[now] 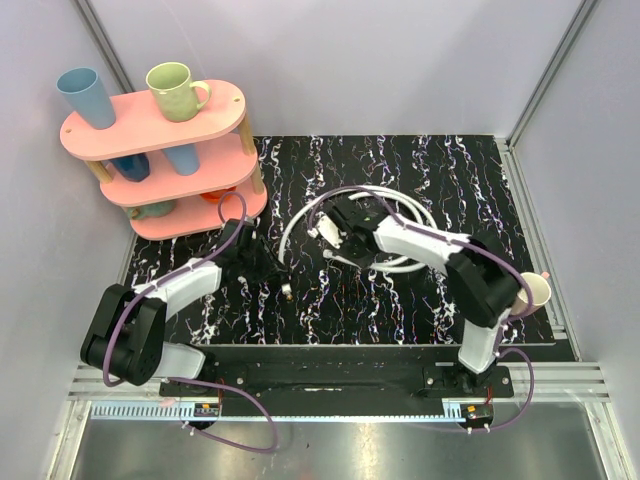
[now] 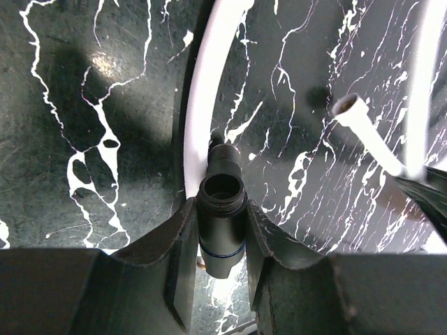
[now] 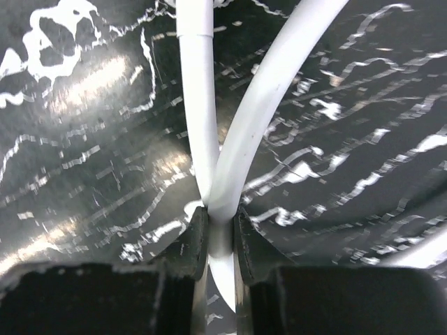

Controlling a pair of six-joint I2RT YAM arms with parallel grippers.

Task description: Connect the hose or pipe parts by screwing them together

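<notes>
Black marbled table top (image 1: 400, 295) fills the top view. A pink three-tier shelf (image 1: 150, 125) stands at its 10 o'clock corner, with a blue cup (image 1: 85, 95) and a green mug (image 1: 175, 90) on its top tier.

The left arm (image 1: 150, 300) folds at the elbow low on the left and stretches toward 1 o'clock, lying low over the table. The right arm (image 1: 480, 285) rises from its base at 5 o'clock, bends, and reaches toward 10 o'clock into the middle of the table.

The white hose (image 1: 296, 215) lies in a loose coil at the table's centre.

The right gripper (image 1: 335, 225) sits over the coil's middle. In the right wrist view the right gripper (image 3: 221, 237) has its jaws pinched tight on one strand of the hose (image 3: 244, 139), which runs up toward 1 o'clock. A second strand (image 3: 197, 105) crosses just beside it, toward 12 o'clock.

The left gripper (image 1: 265, 265) sits near the coil's 8 o'clock edge. In its wrist view the left gripper (image 2: 222, 237) is clamped on a dark threaded fitting (image 2: 222, 209), held with its open end up. A hose strand (image 2: 199, 118) curves behind it at 12 o'clock. A free hose end (image 2: 363, 132) lies at 2 o'clock, apart from the fitting.
</notes>
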